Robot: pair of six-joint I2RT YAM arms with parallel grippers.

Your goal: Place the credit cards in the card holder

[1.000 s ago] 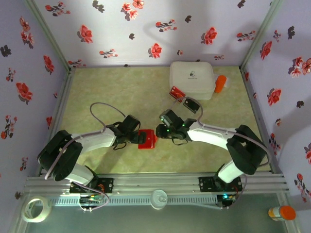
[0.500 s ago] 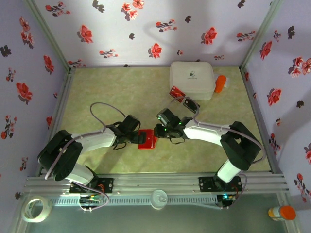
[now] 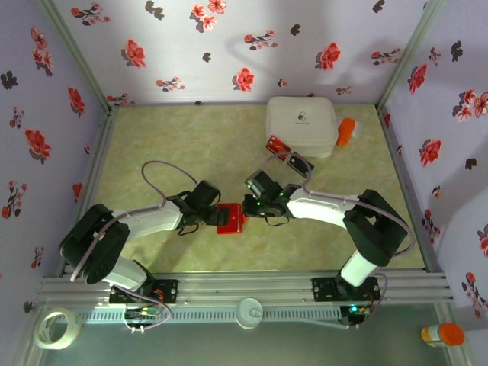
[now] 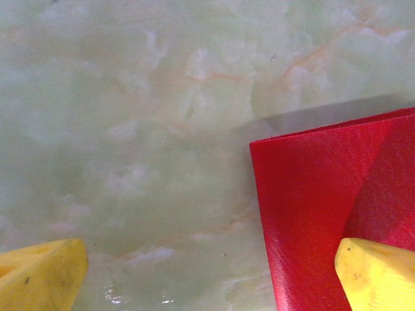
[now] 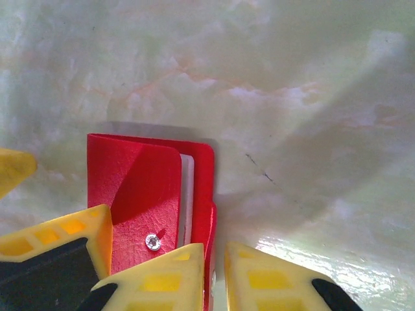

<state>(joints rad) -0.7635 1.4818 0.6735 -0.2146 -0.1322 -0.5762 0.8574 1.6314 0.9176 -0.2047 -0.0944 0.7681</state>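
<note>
1. Change: since the earlier views, the right gripper [image 5: 217, 259] has slid a little leftward onto the right edge of the wallet [image 3: 230, 219]. Its jaws have drawn in, while the wallet and the left arm have not shifted.
2. Wallet: we find it lying flat on the table [image 3: 175, 145], near the middle and between the two grippers. It is folded shut, with a snap stud [image 5: 154, 241] showing on its flap and a pale strip showing between the covers.
3. Right gripper: its jaws stand nearly together with the wallet's open edge in the narrow slit between them. We read this as a pinch on that edge, but we cannot tell how many layers it takes.
4. Left gripper [image 4: 207, 259]: its jaws are spread as wide as they go and hold nothing. One finger sits over a corner of the wallet and the other over bare table. We cannot tell whether the first presses down.
5. Cards: the red card [image 3: 277, 145] and the dark card [image 3: 299, 163] lie on the table just in front of the white box [image 3: 301, 123], well apart from the wallet. Neither is in the wallet yet.
6. Meaning: we judge that the step in hand is opening the wallet and that the task is at an early stage. The new pinch should let the cover be lifted. The risk is that the whole wallet rises or slips out.
</note>
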